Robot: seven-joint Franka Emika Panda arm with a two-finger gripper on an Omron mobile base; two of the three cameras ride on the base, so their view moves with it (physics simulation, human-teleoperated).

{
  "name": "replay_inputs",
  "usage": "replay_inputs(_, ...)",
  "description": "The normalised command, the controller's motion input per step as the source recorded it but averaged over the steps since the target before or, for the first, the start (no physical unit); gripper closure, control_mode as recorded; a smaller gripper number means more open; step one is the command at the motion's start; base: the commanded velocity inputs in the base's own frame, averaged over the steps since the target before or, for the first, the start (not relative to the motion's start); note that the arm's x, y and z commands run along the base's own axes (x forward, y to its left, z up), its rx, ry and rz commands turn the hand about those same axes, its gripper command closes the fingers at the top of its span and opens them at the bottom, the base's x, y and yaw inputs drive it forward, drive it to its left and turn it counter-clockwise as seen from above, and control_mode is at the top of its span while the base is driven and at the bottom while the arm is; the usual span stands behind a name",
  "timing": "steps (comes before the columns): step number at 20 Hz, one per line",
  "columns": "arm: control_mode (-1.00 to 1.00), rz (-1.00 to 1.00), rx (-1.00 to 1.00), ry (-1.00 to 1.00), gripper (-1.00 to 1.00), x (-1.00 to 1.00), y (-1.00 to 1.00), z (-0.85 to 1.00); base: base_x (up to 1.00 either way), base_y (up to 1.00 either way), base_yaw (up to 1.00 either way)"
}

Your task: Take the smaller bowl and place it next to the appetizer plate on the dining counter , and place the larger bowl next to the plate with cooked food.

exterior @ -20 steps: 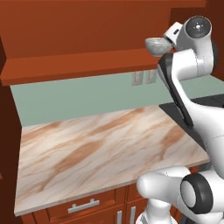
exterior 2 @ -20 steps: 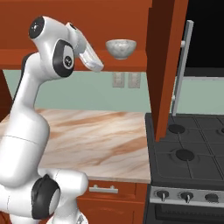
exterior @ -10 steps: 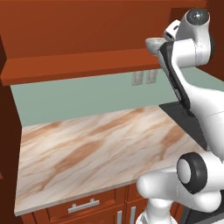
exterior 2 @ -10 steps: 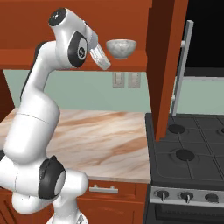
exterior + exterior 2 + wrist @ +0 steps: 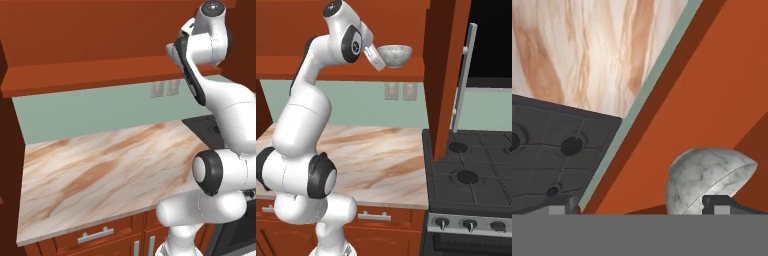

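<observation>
Partly hidden marbled bowl (image 5: pixel 708 179) behind fingertip (image 5: pixel 722 204)

text check | I can read no words, labels, brands or numbers anywhere | stove knobs (image 5: pixel 470 223) and wall outlets (image 5: pixel 399 91) at 12 o'clock carry no legible marks

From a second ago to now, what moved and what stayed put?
The arm swung its gripper toward the marbled bowl up in the cabinet, so the open fingers are now near the bowl but still short of it; nothing is gripped yet. The bowl, the counter and the stove stayed as they were.
</observation>
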Motion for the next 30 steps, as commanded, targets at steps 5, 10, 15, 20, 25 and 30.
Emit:
replay_inputs(5, -1.00, 0.00, 0.00, -0.12, -1.00, 0.44, -0.01, -0.27, 0.00, 0.00, 0.00)
replay_inputs(10, -1.00, 0.00, 0.00, -0.25, -1.00, 0.32, -0.08, -0.29, 0.00, 0.00, 0.00)
replay_inputs(15, -1.00, 0.00, 0.05, -0.10, -1.00, 0.15, -0.22, -0.01, 0.00, 0.00, 0.00)
replay_inputs(20, -1.00, 0.00, 0.03, 0.02, -1.00, 0.14, -0.17, 0.20, 0.00, 0.00, 0.00)
replay_inputs(25, -1.00, 0.00, 0.01, 0.10, -1.00, 0.24, -0.05, 0.17, 0.00, 0.00, 0.00)
replay_inputs(30, -1.00, 0.00, 0.01, 0.19, -1.00, 0.45, 0.00, 0.00, 0.00, 0.00, 0.00)
